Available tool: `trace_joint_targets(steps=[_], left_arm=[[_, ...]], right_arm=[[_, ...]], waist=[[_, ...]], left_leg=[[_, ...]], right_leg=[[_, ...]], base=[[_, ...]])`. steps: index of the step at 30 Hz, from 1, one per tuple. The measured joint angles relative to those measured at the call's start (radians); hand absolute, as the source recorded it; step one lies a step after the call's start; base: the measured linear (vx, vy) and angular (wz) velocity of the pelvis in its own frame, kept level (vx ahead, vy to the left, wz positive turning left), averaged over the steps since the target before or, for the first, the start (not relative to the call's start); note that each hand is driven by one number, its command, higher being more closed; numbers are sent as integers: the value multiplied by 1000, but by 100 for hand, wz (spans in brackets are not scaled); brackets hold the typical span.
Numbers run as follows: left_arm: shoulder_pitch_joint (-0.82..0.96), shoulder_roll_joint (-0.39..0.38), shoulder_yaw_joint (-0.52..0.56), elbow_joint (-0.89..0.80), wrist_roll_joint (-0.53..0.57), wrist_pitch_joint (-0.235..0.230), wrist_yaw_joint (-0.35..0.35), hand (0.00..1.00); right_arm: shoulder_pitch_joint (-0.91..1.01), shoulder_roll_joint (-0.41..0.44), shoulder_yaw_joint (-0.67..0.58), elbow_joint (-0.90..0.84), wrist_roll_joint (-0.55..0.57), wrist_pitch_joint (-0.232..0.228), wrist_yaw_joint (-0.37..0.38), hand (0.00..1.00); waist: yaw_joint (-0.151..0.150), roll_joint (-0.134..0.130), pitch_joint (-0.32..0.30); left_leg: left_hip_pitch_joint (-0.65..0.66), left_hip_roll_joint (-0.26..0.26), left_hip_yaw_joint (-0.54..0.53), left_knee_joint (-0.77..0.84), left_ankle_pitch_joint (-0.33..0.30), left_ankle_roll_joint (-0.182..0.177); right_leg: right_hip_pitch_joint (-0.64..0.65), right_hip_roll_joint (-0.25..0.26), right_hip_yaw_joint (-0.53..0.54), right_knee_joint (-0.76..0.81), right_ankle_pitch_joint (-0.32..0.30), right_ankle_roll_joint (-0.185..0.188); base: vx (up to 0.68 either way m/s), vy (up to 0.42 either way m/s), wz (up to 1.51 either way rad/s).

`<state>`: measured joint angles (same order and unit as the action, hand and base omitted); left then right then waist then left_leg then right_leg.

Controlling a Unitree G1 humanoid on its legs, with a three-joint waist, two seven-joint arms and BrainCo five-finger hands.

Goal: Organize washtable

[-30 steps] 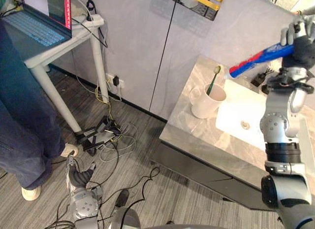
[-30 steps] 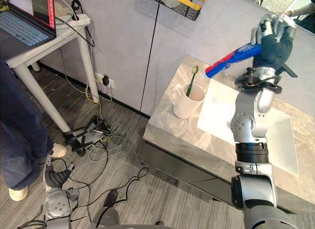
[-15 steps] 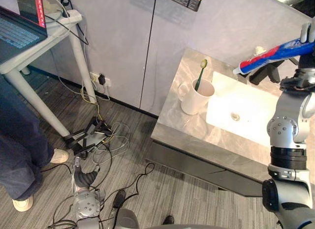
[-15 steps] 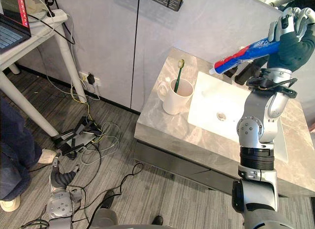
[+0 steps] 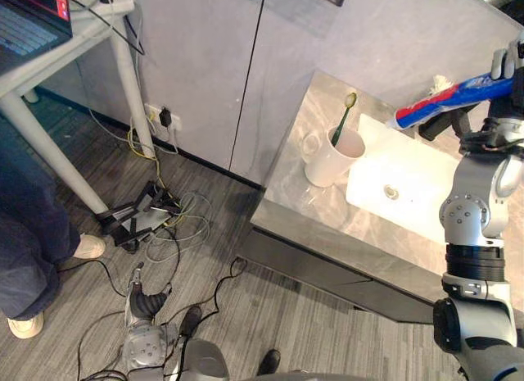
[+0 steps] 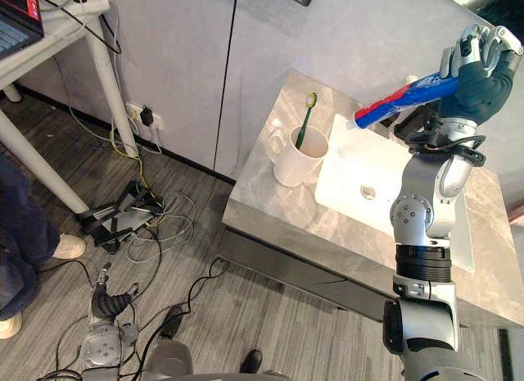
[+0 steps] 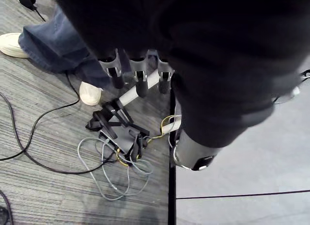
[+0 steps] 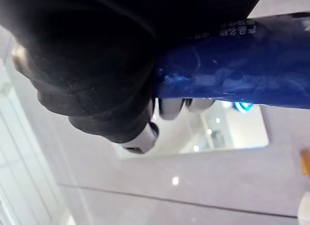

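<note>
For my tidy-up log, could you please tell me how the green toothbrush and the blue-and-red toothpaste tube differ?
The slim green toothbrush stands leaning in the white mug on the grey stone washtable; the thick blue-and-red toothpaste tube is held in the air by the right hand. The toothbrush is nearly upright; the tube lies nearly level, cap towards the mug. Both are long, narrow toiletries.

Bright, even light, perhaps from overhead
</note>
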<state>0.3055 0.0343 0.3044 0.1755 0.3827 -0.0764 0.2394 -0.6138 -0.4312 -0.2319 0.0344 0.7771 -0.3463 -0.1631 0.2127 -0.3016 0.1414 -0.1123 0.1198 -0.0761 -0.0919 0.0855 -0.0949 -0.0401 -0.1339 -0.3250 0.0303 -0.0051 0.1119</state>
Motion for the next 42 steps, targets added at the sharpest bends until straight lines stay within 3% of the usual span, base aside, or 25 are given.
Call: trace_joint_targets(steps=[10,23,28,42], left_arm=[[-11,18,4,25,-22,-2,0,0],[-16,22,17,27,-70,-3,0,0],[-22,28,17,26,-70,-9,0,0],[-22,28,23,25,-94,-9,0,0]], right_arm=[[9,24,8,-1,-2,2,-12,100],[12,23,8,-13,-8,3,-21,100],[11,24,9,-22,-34,2,-30,100],[15,32,90,-83,-44,5,-28,100]], waist=[[24,-34,35],[23,-67,64],[24,-92,91],[23,-100,103]], left_leg=[[-25,10,-4,0,2,-2],[-61,19,-14,15,1,-3],[-67,21,-15,23,-2,-7],[-73,22,-17,25,-4,-8]], right_leg=[[-21,11,-2,0,7,-1],[-47,20,-4,0,28,4],[-50,22,-2,0,28,4],[-55,24,-3,0,28,4]], base=[[-2,-4,1],[5,2,1],[-23,-4,-2],[-9,-2,0]])
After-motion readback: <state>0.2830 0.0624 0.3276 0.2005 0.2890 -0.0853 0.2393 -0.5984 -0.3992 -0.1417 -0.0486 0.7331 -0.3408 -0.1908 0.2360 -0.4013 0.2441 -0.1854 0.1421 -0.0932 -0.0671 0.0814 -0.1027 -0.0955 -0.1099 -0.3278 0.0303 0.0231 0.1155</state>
